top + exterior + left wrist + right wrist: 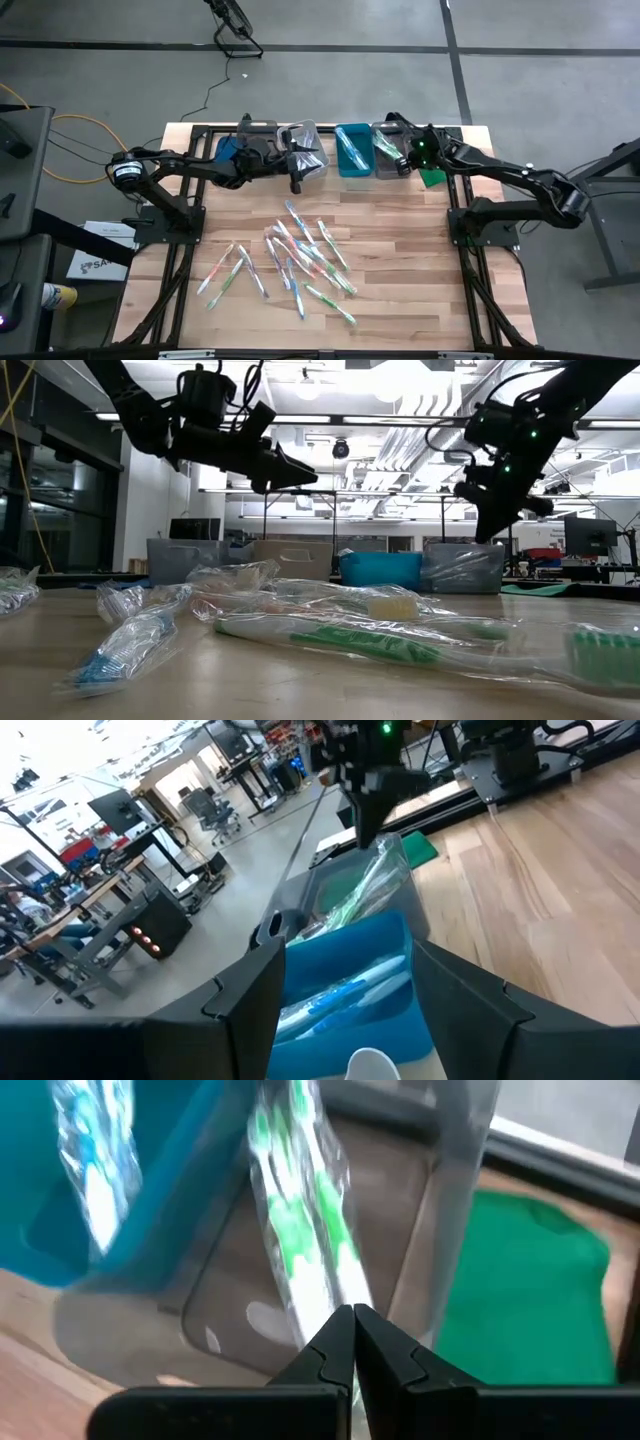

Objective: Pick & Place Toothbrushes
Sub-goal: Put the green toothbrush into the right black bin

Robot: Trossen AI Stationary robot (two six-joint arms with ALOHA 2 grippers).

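Several wrapped toothbrushes [300, 262] lie scattered on the wooden table; the low view shows a green one [380, 645] and a blue one [120, 655] up close. My right gripper [408, 160] hangs over the clear bin [388, 152] at the far edge, shut on a wrapped green toothbrush [300, 1230]. The teal bin [352, 150] beside it holds blue toothbrushes [340, 995]. My left gripper [350, 1010] stands open and level above another clear bin [308, 150], with nothing between its fingers. My right gripper pinches the upper end of the green toothbrush's wrapper [335, 1295] between its shut fingertips. The fingers slant down from above. The toothbrush hangs below them, and its lower part [345, 905] reaches into the clear bin.
A grey bin [258, 132] stands at the far left of the row of bins. A green pad [432, 177] lies to the right of the clear bin. Dark frame rails [185, 230] run along both sides of the table.
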